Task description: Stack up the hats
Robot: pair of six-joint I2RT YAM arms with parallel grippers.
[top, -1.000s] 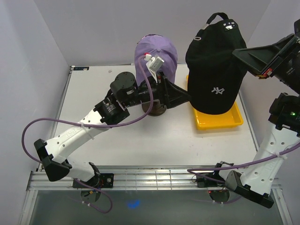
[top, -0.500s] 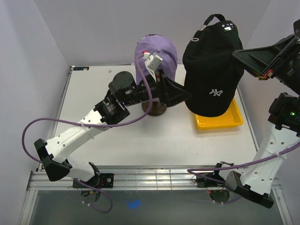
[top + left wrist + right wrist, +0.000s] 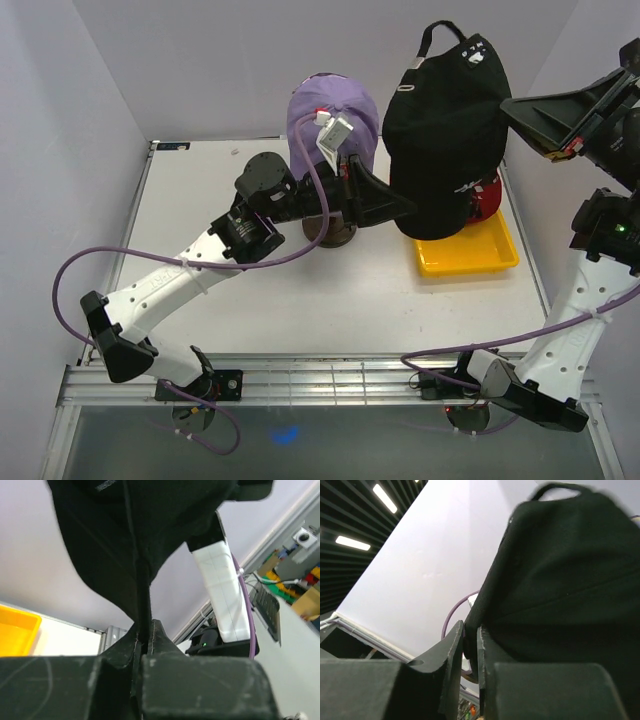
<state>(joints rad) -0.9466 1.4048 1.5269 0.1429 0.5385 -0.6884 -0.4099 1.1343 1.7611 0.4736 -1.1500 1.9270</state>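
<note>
hanging in the air over the right side of the table (image 3: 330, 295), the black cap (image 3: 440, 130) is held between both arms. the right gripper (image 3: 503, 103) pinches its upper right edge and the left gripper (image 3: 411, 207) grips its lower left edge. the overhead view shows the whole layout. the cap sits above a yellow tray (image 3: 470, 258), with a red cap (image 3: 484, 196) showing just under its lower right side in that tray. a lavender cap (image 3: 330, 105) stands just to its left, behind the left arm. from up there the fingertips are too small to judge, and the wrist cameras fill that in. the left wrist view shows its two dark fingers (image 3: 161, 641) pressed together on a thin fold of black cloth, with the cap bellying out above them, a corner of the yellow tray at the left edge and a white arm link (image 3: 222, 595) with a purple cable behind. the right wrist view shows its fingers (image 3: 451, 652) nearly together, clamped on the cap's rim. the dark crown fills the right half of that view, and the strap loop shows blurred at the top.
</note>
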